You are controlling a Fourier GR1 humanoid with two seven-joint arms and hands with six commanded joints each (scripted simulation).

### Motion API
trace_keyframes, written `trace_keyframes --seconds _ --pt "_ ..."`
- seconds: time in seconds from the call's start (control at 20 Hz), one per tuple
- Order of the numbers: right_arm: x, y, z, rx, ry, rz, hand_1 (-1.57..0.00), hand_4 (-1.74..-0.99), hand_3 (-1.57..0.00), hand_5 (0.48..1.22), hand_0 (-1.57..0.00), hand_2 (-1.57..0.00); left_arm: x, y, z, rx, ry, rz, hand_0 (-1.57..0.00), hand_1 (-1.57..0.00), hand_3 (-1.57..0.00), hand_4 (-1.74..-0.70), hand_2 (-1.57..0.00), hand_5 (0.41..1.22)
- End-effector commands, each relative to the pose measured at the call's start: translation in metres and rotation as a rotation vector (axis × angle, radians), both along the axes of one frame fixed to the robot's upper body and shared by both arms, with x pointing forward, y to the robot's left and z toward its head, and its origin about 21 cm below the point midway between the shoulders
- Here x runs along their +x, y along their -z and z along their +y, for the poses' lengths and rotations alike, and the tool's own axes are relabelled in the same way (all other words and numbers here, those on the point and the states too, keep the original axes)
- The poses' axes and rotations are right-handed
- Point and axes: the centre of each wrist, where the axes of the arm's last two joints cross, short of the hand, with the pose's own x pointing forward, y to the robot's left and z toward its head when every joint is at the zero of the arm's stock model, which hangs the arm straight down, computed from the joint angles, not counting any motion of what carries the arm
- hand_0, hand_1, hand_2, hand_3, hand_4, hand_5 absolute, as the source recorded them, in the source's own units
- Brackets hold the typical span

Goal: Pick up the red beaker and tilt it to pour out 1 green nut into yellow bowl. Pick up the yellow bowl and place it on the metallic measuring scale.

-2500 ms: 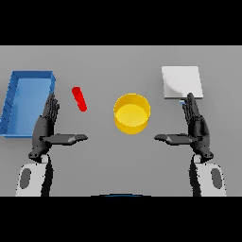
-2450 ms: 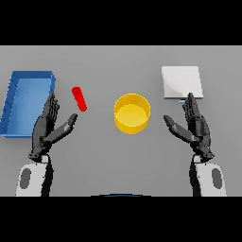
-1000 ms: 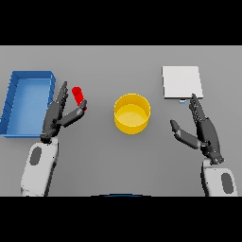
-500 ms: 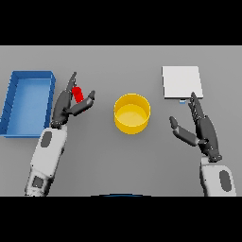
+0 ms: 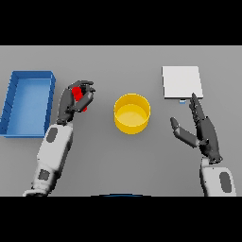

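I see my left hand [image 5: 75, 101] with fingers curled round the red beaker [image 5: 80, 98], bare desk [image 5: 94, 156] between it and the yellow bowl [image 5: 132, 113], while my right hand [image 5: 203, 132] hangs open-fingered just below the scale's [image 5: 182, 82] near edge.

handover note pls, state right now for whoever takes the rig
Left hand: fingers curled round the small red beaker, beside the blue rectangular tray.
Right hand: open, idle, just below the flat metallic measuring scale.
Round yellow bowl: on the grey table between the hands, not on the scale.
Done: beaker grasped. No nut visible in the bowl.
Left: tilt and pour one green nut into the bowl, then move the bowl onto the scale.
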Motion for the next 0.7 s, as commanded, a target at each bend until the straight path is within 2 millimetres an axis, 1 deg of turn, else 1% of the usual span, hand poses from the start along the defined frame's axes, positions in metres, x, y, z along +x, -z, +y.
trace_keyframes --seconds 0.0,0.05,0.1,0.15,0.2,0.25,0.3,0.35,0.4,0.5,0.6,0.65 --pt "0.0 -0.002 -0.003 0.001 0.002 -0.006 0.0 -1.291 0.0 0.647 0.0 0.0 0.001 0.002 0.0 -0.001 -0.004 0.003 -1.07 -1.05 -0.98 -1.48 -1.05 0.998" --pt "0.001 0.0 0.0 0.005 0.004 0.002 0.0 -1.291 0.0 0.649 0.0 0.0 0.0 0.001 -0.003 0.012 -0.006 -0.006 -1.17 -1.16 -1.08 -1.53 -1.15 1.043" --pt "-0.002 0.0 -0.005 -0.001 0.007 -0.007 0.0 -1.292 0.0 0.651 0.0 0.0 0.001 0.001 -0.002 0.019 -0.001 -0.014 -1.25 -1.24 -1.13 -1.57 -1.24 1.079" --pt "-0.001 -0.002 -0.005 0.0 0.005 -0.011 0.0 -1.29 0.0 0.651 0.0 0.0 0.002 -0.001 -0.003 0.022 0.005 -0.021 -1.31 -1.3 -1.15 -1.6 -1.3 1.107" --pt "-0.001 -0.002 -0.004 0.003 0.001 -0.008 0.0 -1.29 0.0 0.649 0.0 0.0 0.0 0.001 -0.006 0.018 0.015 -0.022 -1.36 -1.36 -1.18 -1.62 -1.36 1.13" --pt "-0.001 0.001 0.0 0.0 -0.005 -0.006 0.0 -1.29 0.0 0.648 0.0 0.0 -0.002 0.002 -0.004 0.023 0.016 -0.027 -1.41 -1.4 -1.26 -1.59 -1.4 1.148" --pt "0.0 -0.002 0.0 -0.008 -0.002 -0.009 0.0 -1.287 0.0 0.647 0.0 0.0 -0.001 0.0 -0.003 0.041 0.02 -0.019 -1.44 -1.43 -1.32 -1.56 -1.43 1.163" --pt "0.001 0.0 0.001 -0.005 -0.002 -0.007 0.0 -1.288 0.0 0.648 0.0 0.0 0.0 -0.002 -0.005 0.05 0.034 -0.023 -1.47 -1.46 -1.37 -1.54 -1.46 1.174" --pt "-0.002 0.001 -0.002 -0.007 -0.001 -0.013 0.0 -1.287 0.0 0.65 0.0 0.0 0.001 -0.004 -0.006 0.053 0.038 -0.037 -1.49 -1.48 -1.41 -1.53 -1.48 1.184" --pt "0.0 0.0 0.001 -0.001 -0.01 -0.015 0.0 -1.289 0.0 0.652 0.0 0.0 0.003 -0.01 -0.005 0.068 0.033 -0.048 -1.52 -1.52 -1.47 -1.51 -1.51 1.197" --pt "-0.001 -0.001 -0.002 0.005 -0.004 -0.014 0.0 -1.292 0.0 0.656 0.0 0.0 0.004 -0.02 -0.007 0.058 0.033 -0.075 -1.54 -1.54 -1.5 -1.5 -1.54 1.206" --pt "-0.001 0.001 -0.002 0.001 -0.005 -0.007 0.0 -1.294 0.0 0.659 0.0 0.0 0.005 -0.026 -0.006 0.057 0.033 -0.08 -1.54 -1.54 -1.52 -1.5 -1.54 1.209"
